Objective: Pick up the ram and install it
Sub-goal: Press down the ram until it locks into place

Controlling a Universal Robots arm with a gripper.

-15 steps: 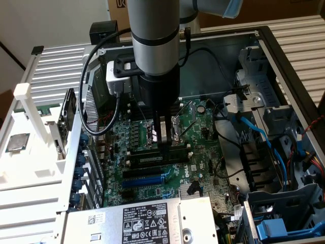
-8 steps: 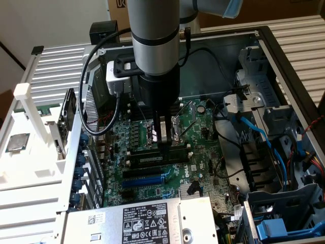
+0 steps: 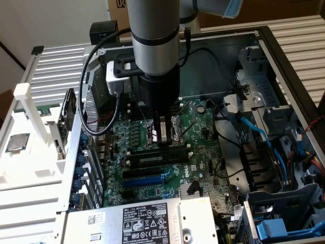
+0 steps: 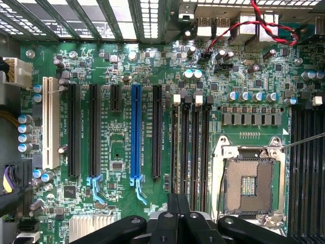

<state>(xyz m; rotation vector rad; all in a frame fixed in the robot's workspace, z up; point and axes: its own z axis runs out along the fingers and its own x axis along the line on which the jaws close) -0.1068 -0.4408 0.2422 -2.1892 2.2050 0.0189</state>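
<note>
The ram stands on edge as a long dark stick in a memory slot of the green motherboard, inside the open computer case. My gripper hangs straight down over it, fingers shut together. Their tips meet the stick's upper edge a little towards the exterior view's right of its middle. Whether they pinch the stick is not visible. In the wrist view the black fingers are pressed together, and the gripper lines up with the leftmost of the black memory slots. The ram's edge cannot be told from that slot.
The open CPU socket lies right beside the memory slots. A blue expansion slot and black ones flank them. Blue cables and drive cages fill the exterior view's right. The power supply sits in front. A white fixture stands outside at the left.
</note>
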